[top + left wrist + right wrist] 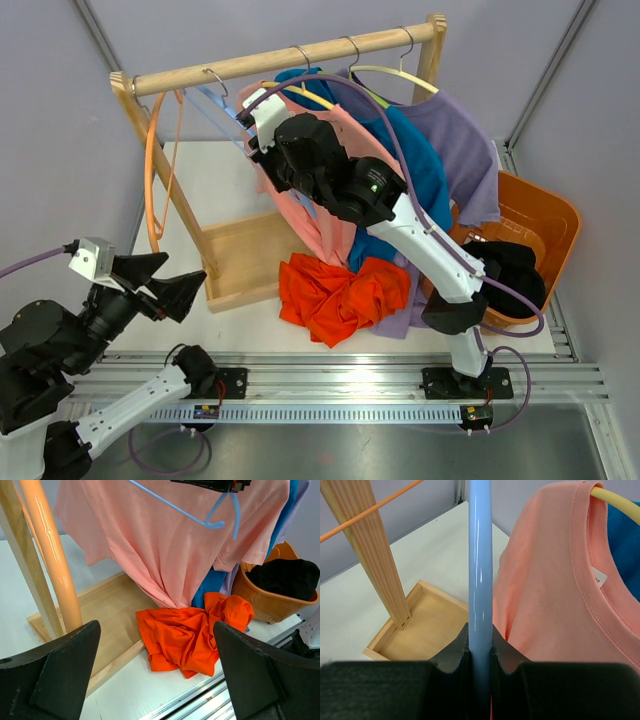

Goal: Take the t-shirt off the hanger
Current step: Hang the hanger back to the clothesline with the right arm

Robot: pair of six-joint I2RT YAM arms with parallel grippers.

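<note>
A pink t-shirt (325,235) (165,540) hangs from the wooden rail (290,55), its collar (580,555) over a yellow hanger (620,502). Beside it a bare light-blue hanger (480,555) (170,507) sits in front of the pink cloth. My right gripper (255,140) (480,645) is shut on that blue hanger's bar, high up by the rail. An orange t-shirt (340,295) (190,635) lies crumpled on the table below. My left gripper (185,280) (156,630) is wide open and holds nothing, high at the near left and pointed toward the orange t-shirt.
Blue (425,170) and purple (465,150) shirts hang further right. An empty orange hanger (150,170) hangs at the rail's left end. The rack's wooden post (50,565) and base tray (240,260) stand near my left gripper. An orange basket (555,215) holds black clothing (515,270).
</note>
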